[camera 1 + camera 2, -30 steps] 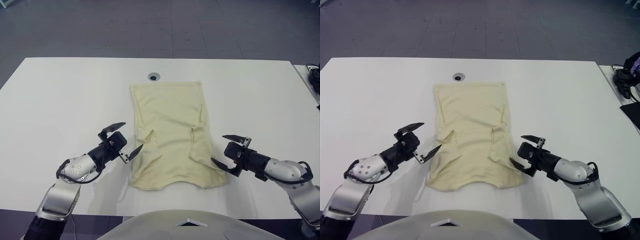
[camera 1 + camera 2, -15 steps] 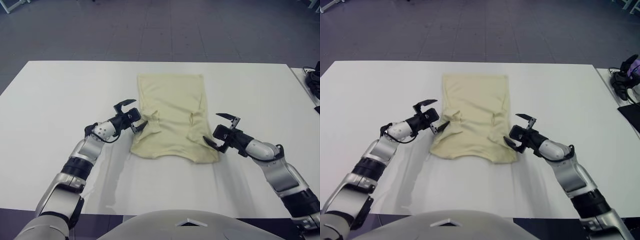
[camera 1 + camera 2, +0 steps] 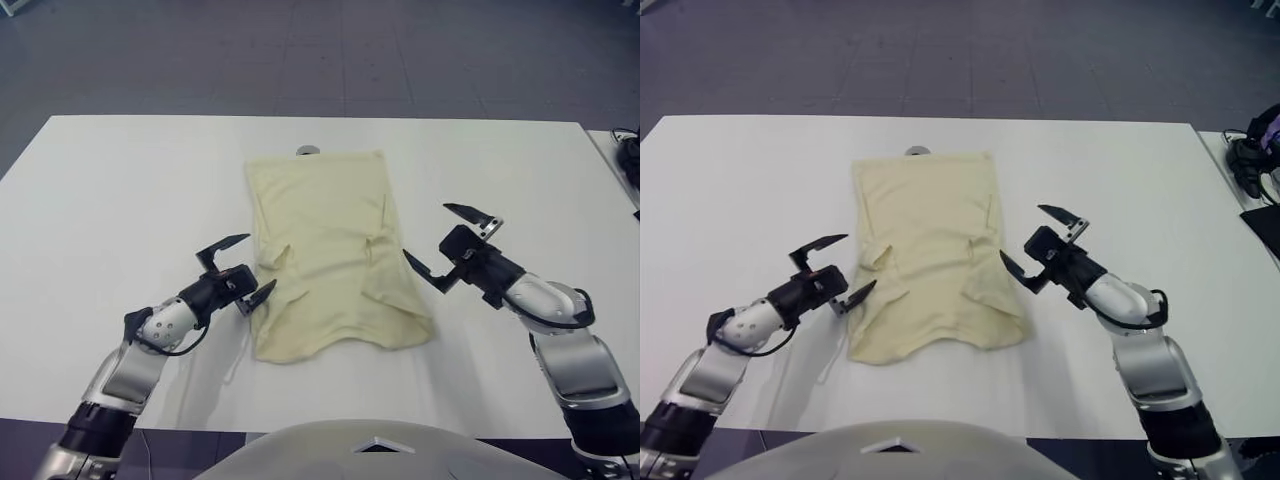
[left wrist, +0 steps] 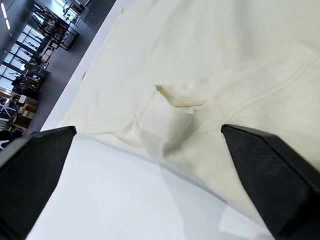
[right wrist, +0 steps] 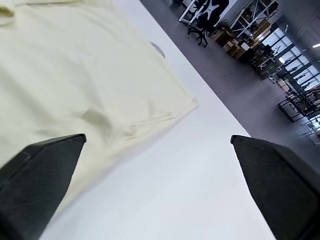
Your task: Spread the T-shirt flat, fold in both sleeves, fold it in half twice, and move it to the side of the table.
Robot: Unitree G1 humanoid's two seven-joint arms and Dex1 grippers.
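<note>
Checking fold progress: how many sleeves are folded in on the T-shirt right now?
2. The left sleeve lies folded inward over the left side of the T-shirt; the right sleeve likewise over its right side. Neither looks hidden.

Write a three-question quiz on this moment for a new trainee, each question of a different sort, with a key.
1. True or false: the left gripper is shut on the T-shirt.
2. Pick one. The sleeves are: A) spread out wide; B) folded in over the body; C) rolled up to the collar.
3. Fill in: the right gripper, beside the shirt's right edge, has its jaws ____.

Key: 1 false, it is open and holds nothing; 2 B; 3 open.
</note>
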